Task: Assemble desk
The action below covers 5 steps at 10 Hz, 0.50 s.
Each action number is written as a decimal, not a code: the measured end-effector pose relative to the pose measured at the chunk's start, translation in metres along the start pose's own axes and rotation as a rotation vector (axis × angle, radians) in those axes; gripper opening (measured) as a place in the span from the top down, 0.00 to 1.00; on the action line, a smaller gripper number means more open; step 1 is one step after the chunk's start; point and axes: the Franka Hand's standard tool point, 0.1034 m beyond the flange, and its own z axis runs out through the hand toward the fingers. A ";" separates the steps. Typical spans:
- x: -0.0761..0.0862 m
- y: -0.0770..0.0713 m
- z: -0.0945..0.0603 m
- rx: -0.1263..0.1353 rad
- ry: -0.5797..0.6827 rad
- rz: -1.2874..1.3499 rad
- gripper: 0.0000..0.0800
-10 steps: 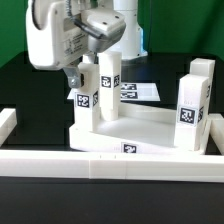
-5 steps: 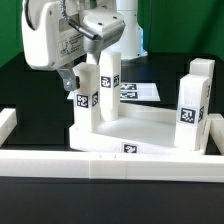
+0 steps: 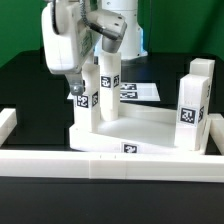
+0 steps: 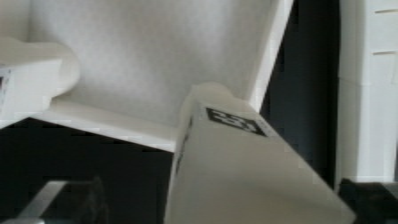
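Standing wide open, the gripper [image 3: 82, 88] is holding nothing; an upright tagged desk leg [image 3: 87, 90] is rising between its jaws from the desk top [image 3: 150, 128]

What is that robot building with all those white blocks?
It is putting together a small white desk. The desk top lies flat inside the white border rails, and four legs stand upright on it. The arm's gripper hangs over the front leg on the exterior view's left, fingers spread open, not gripping it. Behind sits the marker board.
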 end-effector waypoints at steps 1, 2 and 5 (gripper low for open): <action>0.000 0.000 0.000 -0.001 0.002 -0.086 0.19; 0.000 0.001 0.000 -0.016 0.024 -0.222 0.19; -0.006 0.000 0.000 -0.040 0.055 -0.534 0.19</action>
